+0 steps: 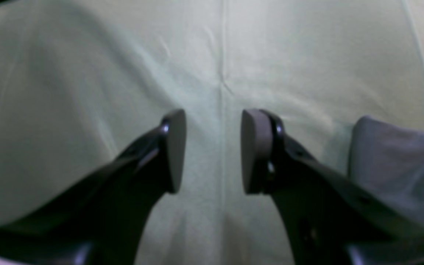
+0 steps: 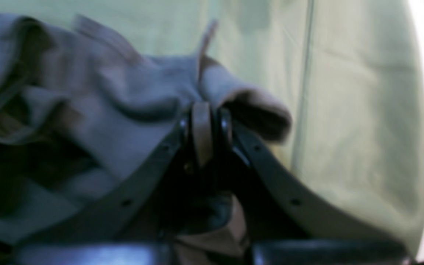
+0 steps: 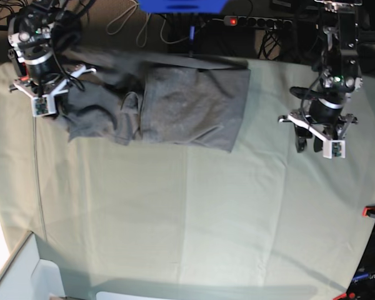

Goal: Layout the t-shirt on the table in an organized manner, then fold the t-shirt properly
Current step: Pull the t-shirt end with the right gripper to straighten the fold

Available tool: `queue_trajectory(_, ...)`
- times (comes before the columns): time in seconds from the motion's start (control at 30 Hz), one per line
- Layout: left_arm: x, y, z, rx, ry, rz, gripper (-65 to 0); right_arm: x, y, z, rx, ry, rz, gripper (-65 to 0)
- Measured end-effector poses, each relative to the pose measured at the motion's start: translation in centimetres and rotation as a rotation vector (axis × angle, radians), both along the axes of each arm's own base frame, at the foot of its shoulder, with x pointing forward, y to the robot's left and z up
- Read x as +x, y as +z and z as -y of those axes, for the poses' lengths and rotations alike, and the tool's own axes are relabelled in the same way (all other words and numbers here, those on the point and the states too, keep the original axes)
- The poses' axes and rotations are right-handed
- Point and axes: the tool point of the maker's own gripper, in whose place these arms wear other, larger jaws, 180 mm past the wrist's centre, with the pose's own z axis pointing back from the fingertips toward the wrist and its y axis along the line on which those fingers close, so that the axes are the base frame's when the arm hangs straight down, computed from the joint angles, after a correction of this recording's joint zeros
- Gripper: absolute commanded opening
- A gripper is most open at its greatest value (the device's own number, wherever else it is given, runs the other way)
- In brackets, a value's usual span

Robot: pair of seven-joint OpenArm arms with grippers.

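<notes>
The dark grey t-shirt lies crumpled and partly bunched at the far left-centre of the pale green table. My right gripper is shut on a fold of the t-shirt at its left end; in the base view this gripper sits at the cloth's far-left corner. My left gripper hangs open over bare table, with nothing between its fingers. An edge of the t-shirt shows to its right in the left wrist view. In the base view the left gripper is apart from the shirt's right edge.
Red clips mark the table's right edge. A white box stands at the near left corner. Cables and a power strip run behind the far edge. A crease line crosses the green cloth.
</notes>
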Motion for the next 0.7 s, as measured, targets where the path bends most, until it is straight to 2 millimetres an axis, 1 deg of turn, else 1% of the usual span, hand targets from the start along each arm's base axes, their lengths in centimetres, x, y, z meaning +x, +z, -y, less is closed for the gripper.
queue_trajectory(0.07, 0.0, 0.0, 0.0, -0.001, 0.000, 0.000, -40.8, -0.2, -0.6, 0.2, 0.009, -0.007, -0.010, -65.0)
queue_trajectory(0.2, -0.1, -0.1, 0.0, 0.000, 0.000, -0.003, -40.8, -1.8, -2.8, 1.4, 0.026, -0.058, -0.082, -65.0)
queue_trajectory(0.3, -0.1, -0.1, 0.0, 0.000, 0.000, -0.003, -40.8, -1.9, -2.9, 3.0, 0.027, -0.109, -0.069, -65.0)
queue_trajectory(0.37, -0.1, -0.1, 0.0, 0.000, 0.000, -0.003, -40.8, -2.3, -3.3, 3.5, 0.031, -0.128, -0.079, -65.0)
queue_trajectory(0.47, -0.1, -0.1, 0.0, -0.001, 0.000, -0.003, -40.8, -3.4, -4.2, 4.0, 0.037, -0.152, -0.111, -65.0)
queue_trajectory(0.57, -0.1, -0.1, 0.0, 0.000, 0.000, -0.002, -40.8, -4.2, -4.4, 4.6, 0.030, -0.169, -0.127, -65.0)
queue_trajectory(0.7, 0.0, 0.0, 0.0, -0.001, 0.000, 0.000, -40.8, -5.3, -5.0, 4.1, 0.039, -0.158, -0.154, -65.0)
